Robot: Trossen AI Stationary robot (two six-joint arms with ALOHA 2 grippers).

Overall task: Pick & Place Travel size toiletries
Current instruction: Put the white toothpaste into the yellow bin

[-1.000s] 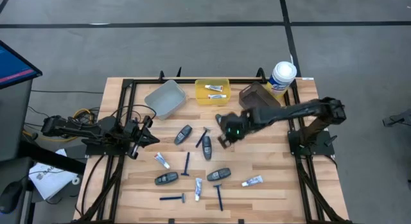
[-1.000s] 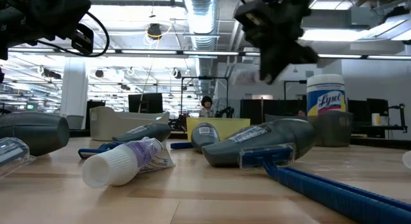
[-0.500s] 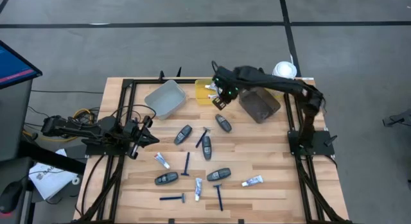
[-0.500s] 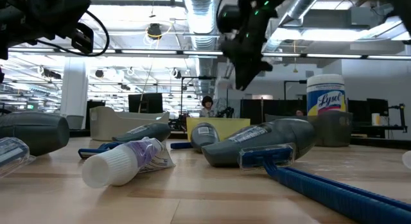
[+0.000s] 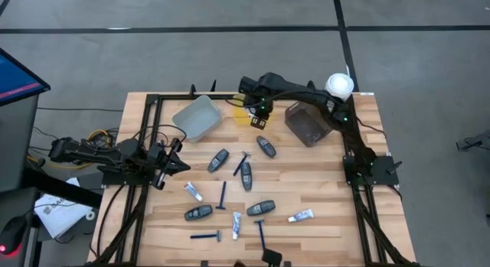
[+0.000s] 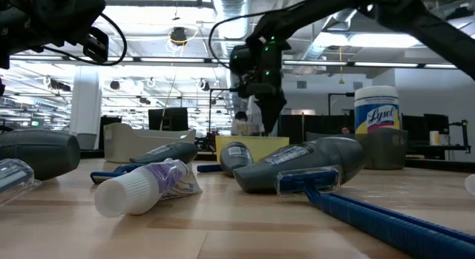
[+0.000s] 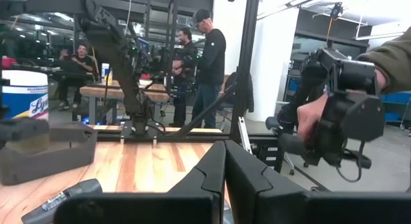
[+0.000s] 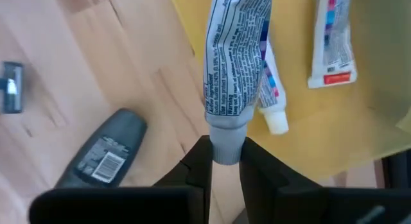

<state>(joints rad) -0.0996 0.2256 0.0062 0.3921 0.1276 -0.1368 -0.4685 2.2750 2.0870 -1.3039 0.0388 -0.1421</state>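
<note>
Travel size toiletries are what I'm sorting, and most of them lie scattered over the wooden table (image 5: 321, 183): dark grey pods (image 5: 265, 147), thin blue razors (image 5: 222, 195) and white mini tubes (image 5: 301, 216), all well apart from the bins at the far edge.

Largest first: my right arm reaches across from its base at the table's right side toward the far edge, past the brown bin (image 5: 308, 123), with the grey bin (image 5: 197, 118) beyond it. The yellow bin (image 8: 359, 115) sits between those two, and it already holds two small tubes (image 8: 331, 38).

The right gripper (image 8: 225, 161) hangs over the near lip of that yellow bin, clenched on the grey cap of one white mini tube (image 8: 234, 51). The tube's long axis runs straight out from the fingers, its crimped tail pointing over the yellow floor while the cap and the fingers are still above bare wood. One grey pod (image 8: 103, 156) lies on the table just beside the gripper.

My judgement: the release turns on that offset, so I'd carry the hand a little further toward the bin before letting go, or the cap end may land on the rim.

The left gripper (image 7: 225, 179) waits at the table's left edge, fingers pressed together and empty.
</note>
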